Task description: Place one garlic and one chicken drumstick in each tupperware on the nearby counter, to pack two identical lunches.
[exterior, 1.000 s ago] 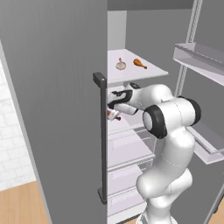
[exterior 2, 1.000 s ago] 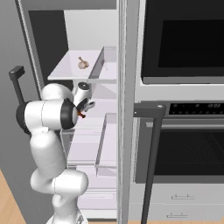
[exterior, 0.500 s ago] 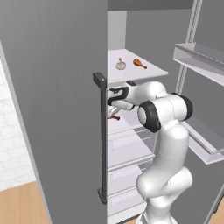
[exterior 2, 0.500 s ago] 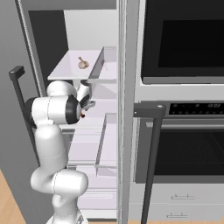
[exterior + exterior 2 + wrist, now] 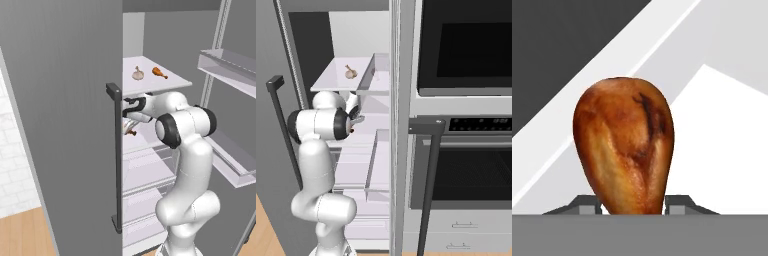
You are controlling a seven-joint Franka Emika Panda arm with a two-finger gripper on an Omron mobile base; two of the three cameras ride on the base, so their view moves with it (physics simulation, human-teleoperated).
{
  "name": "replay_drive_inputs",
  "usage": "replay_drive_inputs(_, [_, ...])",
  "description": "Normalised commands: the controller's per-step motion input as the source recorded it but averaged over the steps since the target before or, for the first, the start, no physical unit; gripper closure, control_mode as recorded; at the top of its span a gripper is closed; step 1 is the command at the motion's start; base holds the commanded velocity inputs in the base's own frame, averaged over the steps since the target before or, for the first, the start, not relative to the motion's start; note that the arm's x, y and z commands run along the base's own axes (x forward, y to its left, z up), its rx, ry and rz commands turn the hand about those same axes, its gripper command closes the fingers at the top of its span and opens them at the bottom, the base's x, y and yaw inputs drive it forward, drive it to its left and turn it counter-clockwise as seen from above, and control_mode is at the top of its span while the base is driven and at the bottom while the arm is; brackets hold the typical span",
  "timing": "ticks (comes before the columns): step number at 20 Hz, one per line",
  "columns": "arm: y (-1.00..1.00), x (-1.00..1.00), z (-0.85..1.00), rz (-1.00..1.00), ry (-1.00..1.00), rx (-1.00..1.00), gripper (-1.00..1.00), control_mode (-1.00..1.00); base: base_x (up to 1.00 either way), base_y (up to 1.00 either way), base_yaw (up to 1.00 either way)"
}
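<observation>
A drumstick is seen directly ahead of the end effector in the hand view, its long axis lying across the line of the fingers. The narrow end is set down between the two fingertips, which are drawn in close against its sides, and the fat end points away. The end effector is therefore judged to be closed on this drumstick, though firm contact cannot be confirmed.

In the left base view the arm is reached forward and to the left into the open fridge, with the hand tilted fingers-down just above the middle shelf, under the upper shelf. A red-brown speck of the drumstick is visible just below the hand there.

On the upper shelf a garlic and a second drumstick are lying near each other, well above the hand. The same garlic is seen in the right base view.

The coming move is judged to be a lift and a straight withdrawal from between the shelves, with little clearance above the hand.
</observation>
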Motion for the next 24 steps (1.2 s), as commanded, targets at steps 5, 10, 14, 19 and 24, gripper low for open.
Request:
replay_drive_inputs(5, [0.00,0.00,-0.10,0.00,0.00,0.00,1.00,-1.00,0.00,0.00,0.00])
replay_drive_inputs(10, [-0.11,-0.55,-0.01,0.00,-0.14,0.00,1.00,-1.00,0.00,0.00,0.00])
replay_drive_inputs(14, [-0.19,-1.00,-0.06,-0.01,-0.26,0.02,1.00,-1.00,0.00,0.00,0.00])
replay_drive_inputs(19, [-0.07,-0.94,0.29,-0.13,-0.46,0.07,1.00,-1.00,0.00,0.00,0.00])
replay_drive_inputs(24, [0.00,-0.85,1.00,-0.21,-0.40,0.01,1.00,-1.00,0.00,0.00,0.00])
